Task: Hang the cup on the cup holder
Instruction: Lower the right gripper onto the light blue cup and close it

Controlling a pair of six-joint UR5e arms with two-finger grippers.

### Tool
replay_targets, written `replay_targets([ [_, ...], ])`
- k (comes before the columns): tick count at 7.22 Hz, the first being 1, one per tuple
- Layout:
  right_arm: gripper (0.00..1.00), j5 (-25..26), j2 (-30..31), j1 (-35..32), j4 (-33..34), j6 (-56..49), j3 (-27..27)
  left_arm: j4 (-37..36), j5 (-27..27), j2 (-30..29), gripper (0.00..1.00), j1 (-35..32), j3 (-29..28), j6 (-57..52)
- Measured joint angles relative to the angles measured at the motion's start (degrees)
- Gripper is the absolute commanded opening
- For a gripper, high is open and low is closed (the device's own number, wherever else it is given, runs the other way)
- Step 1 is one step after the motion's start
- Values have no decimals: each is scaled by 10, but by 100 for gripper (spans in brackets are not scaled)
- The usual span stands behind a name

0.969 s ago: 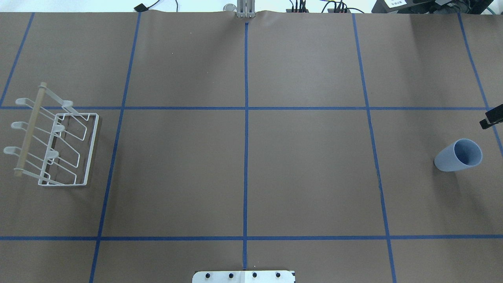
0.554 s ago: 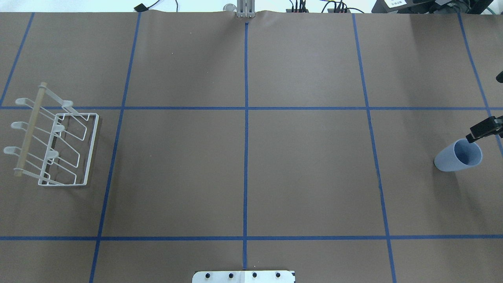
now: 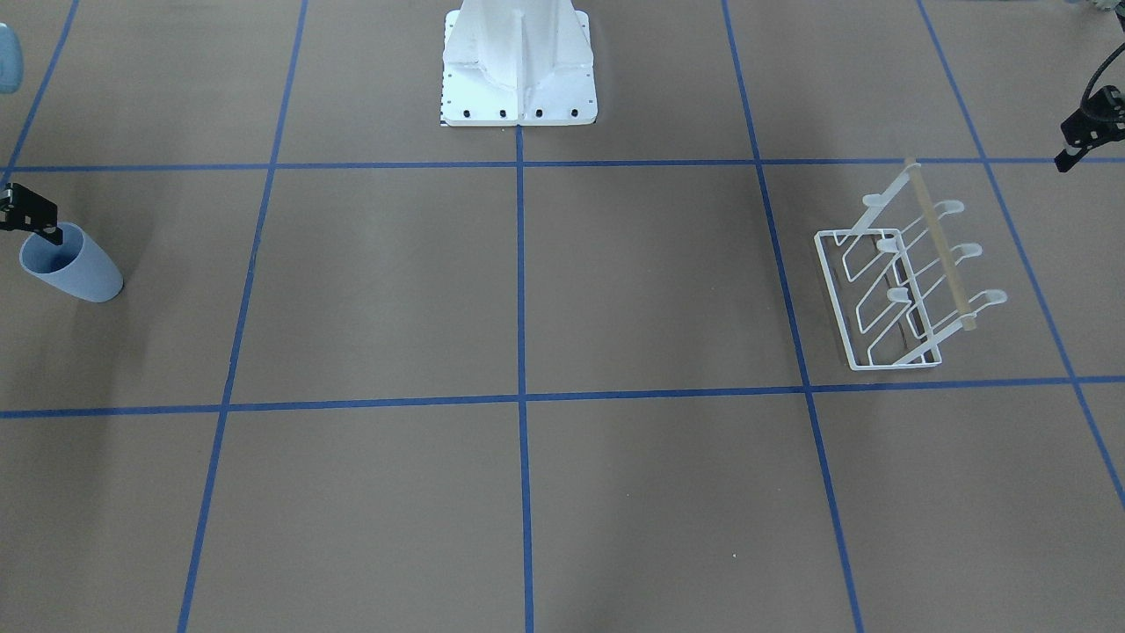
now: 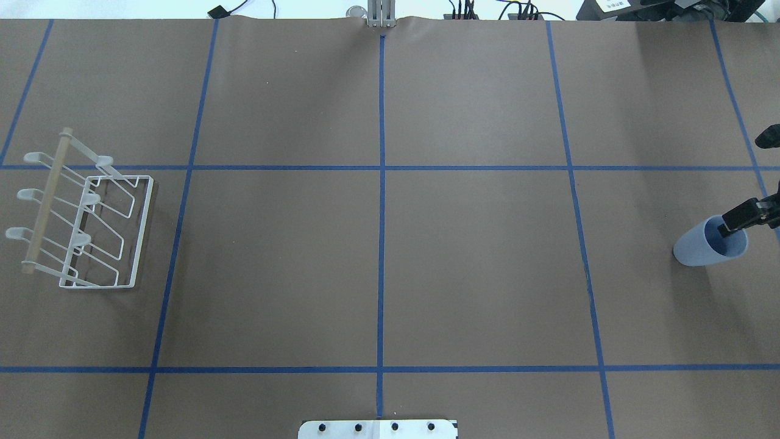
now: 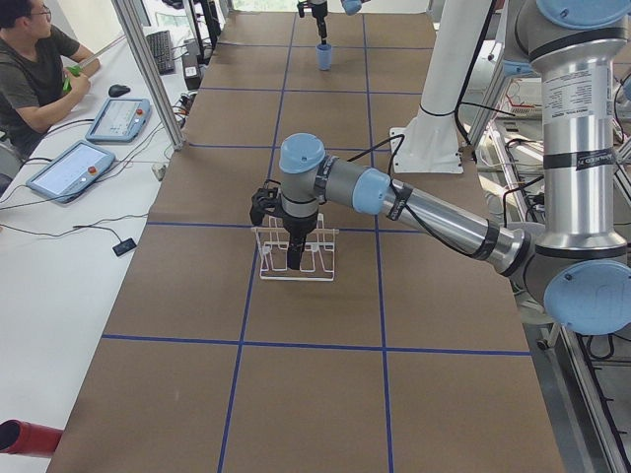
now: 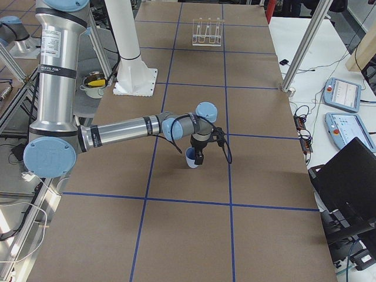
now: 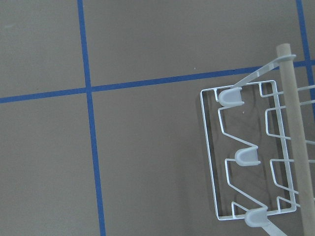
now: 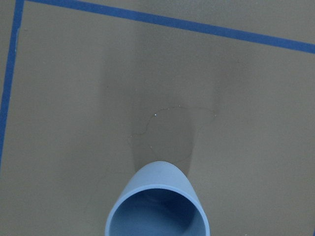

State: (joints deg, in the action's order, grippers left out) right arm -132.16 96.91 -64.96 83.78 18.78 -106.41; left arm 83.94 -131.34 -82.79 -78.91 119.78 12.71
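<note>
**Right arm lines up on cup, rack waiting at the other end.** A small light blue-grey plastic tumbler, the cup, is pictured standing upright, mouth up, on the brown paper-covered desk. The desk is gridded in blue tape, and the cup is near its right end in the overhead view. The right gripper is held directly over the cup, with one dark finger placed at the rim of the mouth. This is judged to be a set-up for pinching the thin wall, as no handle is offered. Whether the jaws are open or closed cannot be told, and the cup is not yet lifted.

Well apart, at the desk's left end, the cup holder is set with every prong bare. It is a white wire rack with slanted, round-tipped prongs and a pale wooden top bar. The left gripper is hung above the rack, probably so that a hand-over can be received, since cup and rack are separated by nearly the whole desk. Its jaws' state cannot be told either. A person is seated beyond one long side of the desk.
</note>
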Motion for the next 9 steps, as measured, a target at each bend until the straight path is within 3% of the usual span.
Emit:
replay_targets([
  [3, 100, 0, -5, 4, -5, 0, 25, 0, 0, 1, 98, 0, 2, 0],
  [4, 78, -1, -7, 8, -14, 1, 36, -1, 0, 1, 98, 0, 2, 0],
  [5, 16, -2, -8, 11, -24, 2, 45, -1, 0, 1, 98, 0, 2, 0],
  [6, 0, -3, -8, 15, -29, 14, 51, 0, 0, 1, 98, 0, 2, 0],
  [9, 0, -4, -8, 29, -33, 48, 52, -1, -1, 1, 98, 0, 3, 0],
])
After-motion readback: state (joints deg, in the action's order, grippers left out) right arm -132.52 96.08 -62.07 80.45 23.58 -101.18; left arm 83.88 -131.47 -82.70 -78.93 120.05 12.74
